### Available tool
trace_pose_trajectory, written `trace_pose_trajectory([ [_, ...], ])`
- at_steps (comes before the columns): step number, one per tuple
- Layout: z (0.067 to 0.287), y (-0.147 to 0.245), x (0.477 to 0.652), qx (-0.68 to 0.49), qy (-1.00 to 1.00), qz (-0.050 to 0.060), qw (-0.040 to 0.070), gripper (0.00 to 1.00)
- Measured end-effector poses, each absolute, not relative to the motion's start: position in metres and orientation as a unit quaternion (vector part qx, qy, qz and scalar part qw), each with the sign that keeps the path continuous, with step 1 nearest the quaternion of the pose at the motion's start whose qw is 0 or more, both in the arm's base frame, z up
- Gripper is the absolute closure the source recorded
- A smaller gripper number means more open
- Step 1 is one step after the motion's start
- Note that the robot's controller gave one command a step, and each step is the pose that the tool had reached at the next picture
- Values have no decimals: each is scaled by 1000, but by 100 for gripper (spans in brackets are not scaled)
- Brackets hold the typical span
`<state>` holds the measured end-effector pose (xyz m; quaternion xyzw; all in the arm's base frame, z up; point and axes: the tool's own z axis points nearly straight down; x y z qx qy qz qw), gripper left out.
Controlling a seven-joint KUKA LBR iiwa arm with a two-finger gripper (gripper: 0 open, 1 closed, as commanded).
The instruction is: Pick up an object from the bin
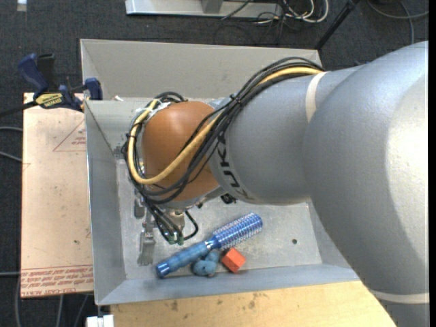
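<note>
Hairbrush (pixel 208 245), blue, lay slantwise by the bin's (pixel 102 203) front wall, touching an orange block (pixel 234 259); gripper (pixel 151 240) just beside its handle, openness untellable, would best centre across the handle before closing.

- soft, even light falls from above, fairly bright, and the pale far wall of the bin (pixel 204 63) is lit flat.
- the grey arm (pixel 327 142) has a broad pale sheen on top and darkens towards its underside.
- the orange cover (pixel 177 138) shows a dull highlight.
- a soft shadow lies beneath the cover on the bin's left floor.
- the blue brush (pixel 218 240) casts a thin shadow.
</note>
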<state>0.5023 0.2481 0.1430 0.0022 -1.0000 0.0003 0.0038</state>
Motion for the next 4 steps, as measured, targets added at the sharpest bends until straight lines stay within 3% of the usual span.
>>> trace_pose_trajectory([
  [1,68,152,490,44,-999,1,-2,0],
  [2,101,132,488,34,-999,0,-1,0],
  [3,112,111,481,-18,-1000,0,0,0],
  [4,69,136,490,11,-1000,-1,-2,0],
])
